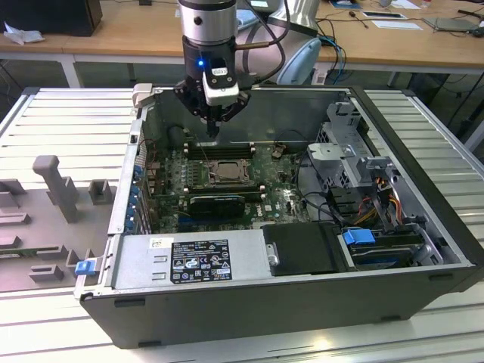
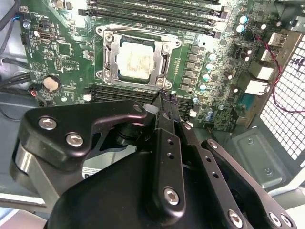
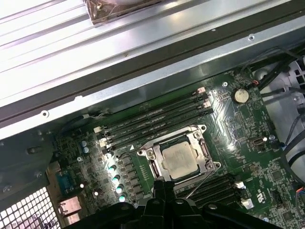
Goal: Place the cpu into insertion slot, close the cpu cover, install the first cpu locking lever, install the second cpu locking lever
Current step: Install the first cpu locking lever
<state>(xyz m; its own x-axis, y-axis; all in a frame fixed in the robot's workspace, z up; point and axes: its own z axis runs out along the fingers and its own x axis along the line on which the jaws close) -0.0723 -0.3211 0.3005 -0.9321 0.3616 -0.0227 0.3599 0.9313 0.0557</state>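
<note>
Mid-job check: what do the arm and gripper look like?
The arm ends in a silver-grey cylinder with a dark band. Beneath it sits a black gripper carrying a blue light and a pale block on its front; black cables loop behind. In the second wrist view its matte black linkage shows silver screw heads, tapering to slim jaws.

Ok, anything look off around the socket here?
Nothing damaged or askew. The cpu sits square within the cpu cover frame, though its face looks blotchy with pale residue. The tool is close by the cover's edge.
</note>
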